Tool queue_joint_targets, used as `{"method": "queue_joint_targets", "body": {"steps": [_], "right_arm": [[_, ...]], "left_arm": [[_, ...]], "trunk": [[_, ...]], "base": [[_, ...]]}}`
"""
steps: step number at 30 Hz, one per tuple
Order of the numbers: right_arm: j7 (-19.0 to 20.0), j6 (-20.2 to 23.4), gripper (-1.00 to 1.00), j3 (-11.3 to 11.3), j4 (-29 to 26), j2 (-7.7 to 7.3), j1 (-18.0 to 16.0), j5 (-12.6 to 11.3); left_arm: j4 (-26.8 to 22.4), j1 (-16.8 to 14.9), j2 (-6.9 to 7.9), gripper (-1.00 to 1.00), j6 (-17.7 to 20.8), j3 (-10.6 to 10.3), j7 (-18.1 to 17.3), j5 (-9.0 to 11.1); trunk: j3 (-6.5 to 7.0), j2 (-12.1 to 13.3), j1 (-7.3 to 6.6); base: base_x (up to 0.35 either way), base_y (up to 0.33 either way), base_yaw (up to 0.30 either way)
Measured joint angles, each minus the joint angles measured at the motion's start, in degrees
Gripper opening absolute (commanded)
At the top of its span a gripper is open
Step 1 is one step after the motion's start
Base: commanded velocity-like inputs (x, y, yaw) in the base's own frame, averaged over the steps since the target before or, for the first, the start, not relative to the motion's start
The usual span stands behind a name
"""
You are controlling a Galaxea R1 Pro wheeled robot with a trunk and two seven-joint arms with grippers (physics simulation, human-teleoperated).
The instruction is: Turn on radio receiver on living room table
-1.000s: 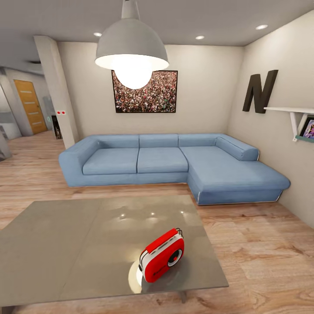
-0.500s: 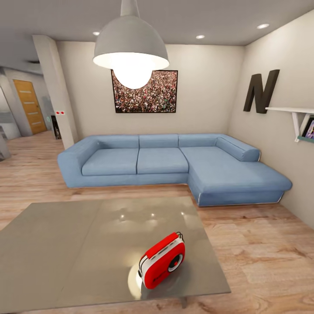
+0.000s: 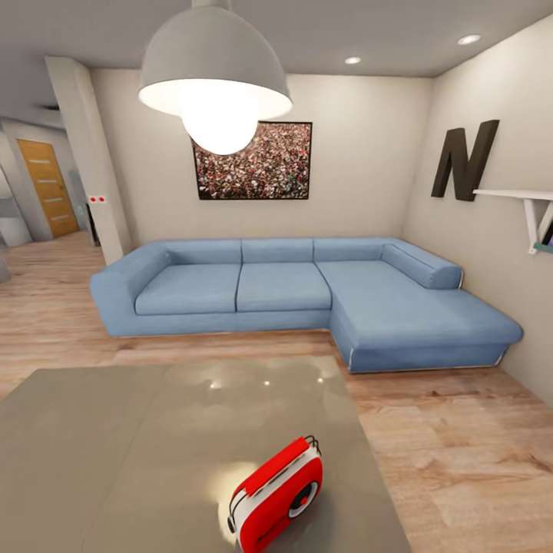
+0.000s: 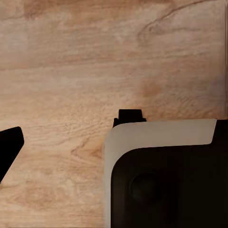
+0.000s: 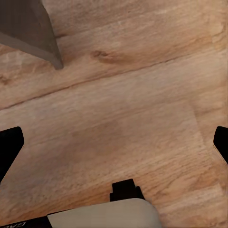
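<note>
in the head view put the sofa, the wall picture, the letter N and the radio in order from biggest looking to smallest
1. Sofa.
2. Wall picture.
3. Radio receiver: it sits much nearer the camera than the letter N, so it looks bigger.
4. Letter N.

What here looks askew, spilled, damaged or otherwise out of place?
Nothing stands out. The radio stands upright near the table's near right corner, turned at an angle to its edges. No spill or damage shows on the table, the sofa or the floor.
</note>
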Motion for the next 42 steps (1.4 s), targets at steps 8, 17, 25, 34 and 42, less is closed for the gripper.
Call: {"method": "queue_joint_targets", "body": {"steps": [8, 17, 25, 34, 42], "right_arm": [[0.01, 0.0, 1.0, 0.03, 0.0, 0.0, -0.01, 0.0], [0.01, 0.0, 1.0, 0.03, 0.0, 0.0, 0.0, 0.0], [0.01, 0.0, 1.0, 0.03, 0.0, 0.0, 0.01, 0.0], [0.01, 0.0, 1.0, 0.02, 0.0, 0.0, 0.01, 0.0], [0.0, 0.0, 1.0, 0.03, 0.0, 0.0, -0.02, 0.0]], "left_arm": [[0.0, 0.0, -0.04, 1.0, 0.0, -0.01, 0.0, 0.0], [0.0, 0.0, -0.05, 1.0, 0.0, 0.0, 0.0, 0.0], [0.0, 0.0, -0.03, 1.0, 0.0, -0.02, 0.0, 0.0], [0.0, 0.0, 0.0, 1.0, 0.0, 0.0, 0.0, 0.0], [0.0, 0.0, 0.0, 1.0, 0.0, 0.0, 0.0, 0.0]], "trunk": [[0.0, 0.0, 0.0], [0.0, 0.0, 0.0], [0.0, 0.0, 0.0], [0.0, 0.0, 0.0], [0.0, 0.0, 0.0]], "base": [[0.261, -0.164, 0.0], [0.257, -0.177, 0.0], [0.094, -0.056, 0.0], [0.002, -0.001, 0.0], [0.0, 0.0, 0.021]]}}
